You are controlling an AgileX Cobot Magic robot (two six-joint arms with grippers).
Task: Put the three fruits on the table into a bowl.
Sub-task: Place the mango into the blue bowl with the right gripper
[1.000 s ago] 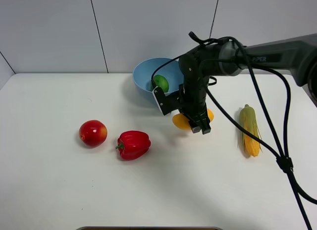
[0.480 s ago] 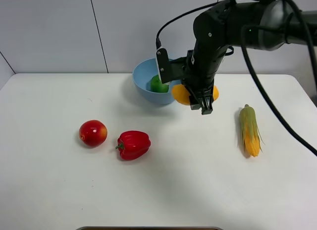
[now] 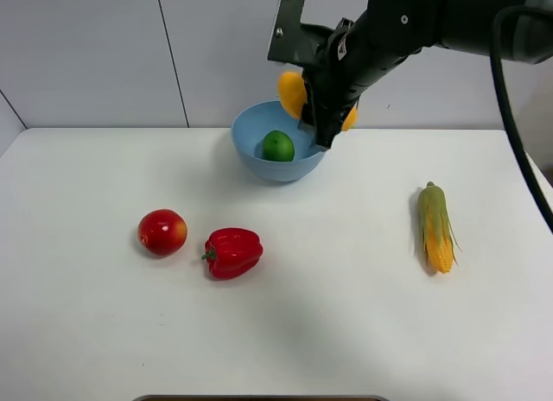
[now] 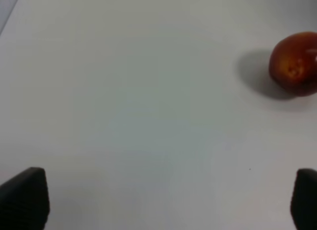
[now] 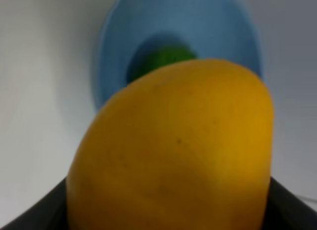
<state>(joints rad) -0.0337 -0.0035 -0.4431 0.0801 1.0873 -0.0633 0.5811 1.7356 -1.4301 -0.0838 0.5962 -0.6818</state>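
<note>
mango point(image 3: 291, 92) hung clamped in the right gripper point(image 3: 321, 129) above the light-blue bowl point(image 3: 257, 163) holding the lime point(image 3: 277, 146); left gripper point(image 4: 163, 200) gaped wide near the apple point(image 4: 294, 64).

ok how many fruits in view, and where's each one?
3. The lime is in the blue bowl. The mango is held by the right gripper over the bowl. The apple is on the table, left of the bell pepper. Nothing looks hidden.

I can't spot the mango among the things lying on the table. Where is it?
In the exterior high view the mango is in the right gripper, raised above the blue bowl holding the lime, at the table back.
</note>
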